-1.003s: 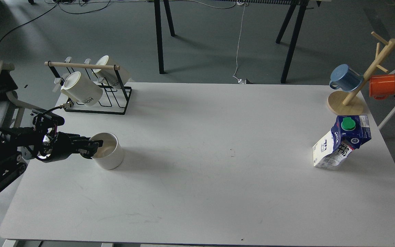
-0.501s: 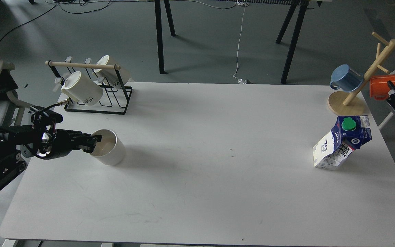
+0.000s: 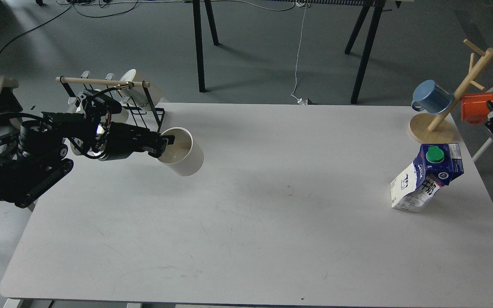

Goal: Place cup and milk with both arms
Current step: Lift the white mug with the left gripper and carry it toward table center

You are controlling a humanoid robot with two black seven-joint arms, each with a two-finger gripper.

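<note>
Left end effector (image 3: pixel 163 143) around cup (image 3: pixel 182 152) (tilted)

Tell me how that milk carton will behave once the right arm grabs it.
The milk carton stands tall and upright on its base, so it probably tips easily under a high push. Its cardboard walls likely dent under a hard squeeze. The green cap sits on, so spilling seems unlikely.

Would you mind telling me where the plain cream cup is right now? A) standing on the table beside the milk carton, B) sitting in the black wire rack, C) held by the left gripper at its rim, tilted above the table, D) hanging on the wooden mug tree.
C: the left gripper pinches the rim of the cup, which tilts with its shadow cast on the table, far from the milk.
</note>
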